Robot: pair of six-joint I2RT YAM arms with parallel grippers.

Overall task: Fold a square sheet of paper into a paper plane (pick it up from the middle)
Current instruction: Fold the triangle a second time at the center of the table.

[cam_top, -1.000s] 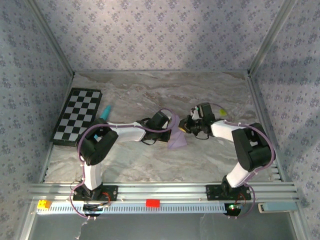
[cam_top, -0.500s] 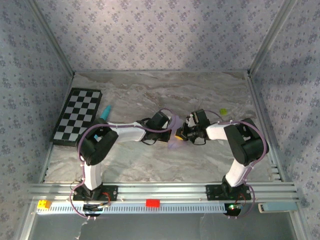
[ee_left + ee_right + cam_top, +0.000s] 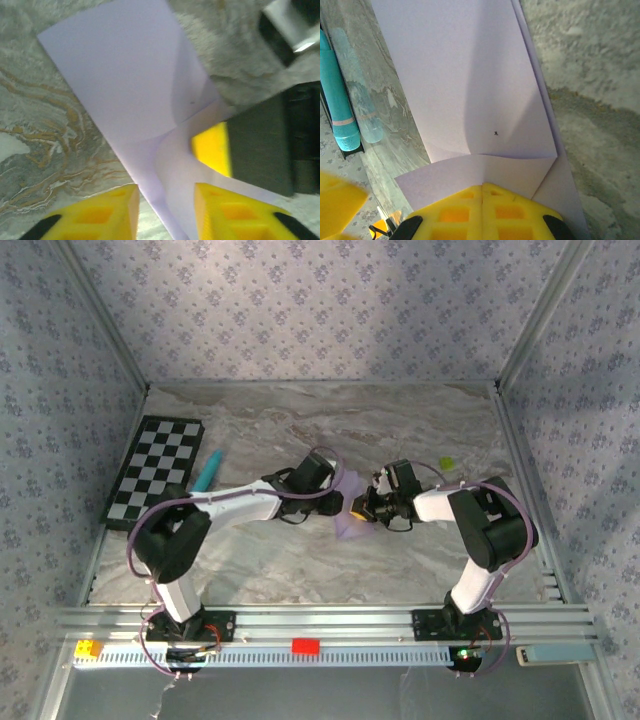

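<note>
Right wrist view: right gripper [image 3: 481, 191] clamped on folded edge of square sheet of paper [image 3: 465, 85], mid-table [image 3: 300, 565]. Left gripper [image 3: 165, 195] fingers apart, straddling sheet. Hold your clamp firm; align edges before pressing crease.

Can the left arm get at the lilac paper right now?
Probably yes. The left gripper is open, straddling an edge of the paper, nothing in between. The right gripper sits close by on the same sheet, so room is tight.
</note>
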